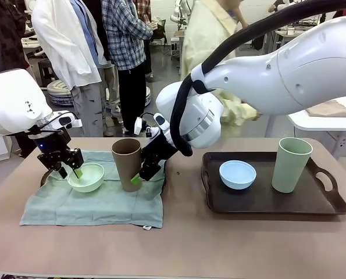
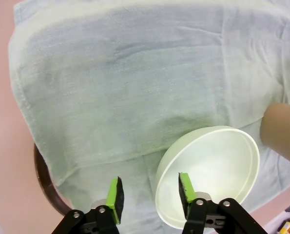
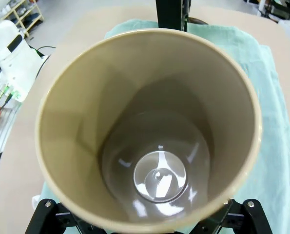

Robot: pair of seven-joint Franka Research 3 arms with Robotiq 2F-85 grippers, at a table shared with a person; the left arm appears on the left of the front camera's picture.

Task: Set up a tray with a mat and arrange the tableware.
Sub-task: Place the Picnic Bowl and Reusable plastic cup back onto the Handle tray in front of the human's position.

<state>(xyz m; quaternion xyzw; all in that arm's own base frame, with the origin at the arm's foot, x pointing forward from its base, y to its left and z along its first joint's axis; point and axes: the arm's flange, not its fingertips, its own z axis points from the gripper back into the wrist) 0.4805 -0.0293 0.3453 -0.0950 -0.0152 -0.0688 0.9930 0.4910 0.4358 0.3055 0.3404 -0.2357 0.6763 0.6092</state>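
On the wrinkled green cloth mat [image 1: 91,203]: matte round mint bowl [image 1: 86,177] & tall tan cup [image 1: 126,164].
L gripper [image 1: 70,172] spread, straddling bowl's rim; R gripper [image 1: 136,178] round cup's base, can't tell if squeezing.

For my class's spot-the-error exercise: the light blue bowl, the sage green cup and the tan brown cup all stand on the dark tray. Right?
No. The front view shows the tan brown cup on the green cloth, off the dark tray; the light blue bowl and sage green cup stand on it.
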